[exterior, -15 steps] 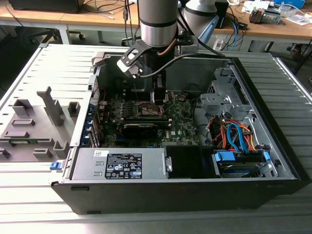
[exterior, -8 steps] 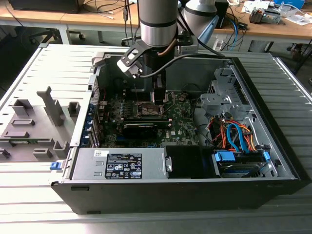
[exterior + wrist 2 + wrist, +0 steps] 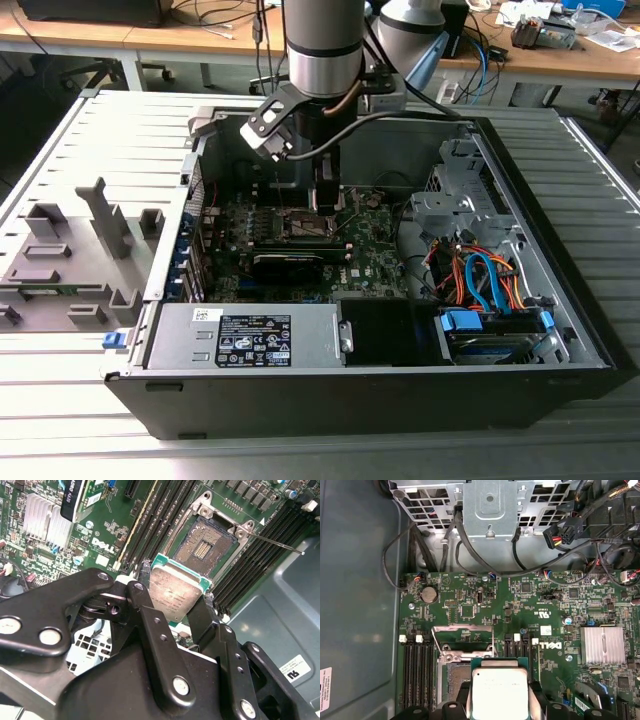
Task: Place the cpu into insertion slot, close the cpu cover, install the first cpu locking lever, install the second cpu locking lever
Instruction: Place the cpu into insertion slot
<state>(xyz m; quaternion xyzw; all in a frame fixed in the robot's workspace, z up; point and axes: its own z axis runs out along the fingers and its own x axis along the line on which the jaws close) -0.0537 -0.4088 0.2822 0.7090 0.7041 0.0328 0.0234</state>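
Upper middle in the exterior view, the claw (image 3: 176, 600) pinches the cpu (image 3: 172, 587) by opposite edges, just over the open insertion slot (image 3: 204, 542). It looks light, stiff and fragile, so edges seem the safest hold.

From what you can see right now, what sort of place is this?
Probably a robotics lab: an open computer case lies on a slatted table, the arm's end effector holds the cpu near the insertion slot, and cluttered wooden desks stand behind.
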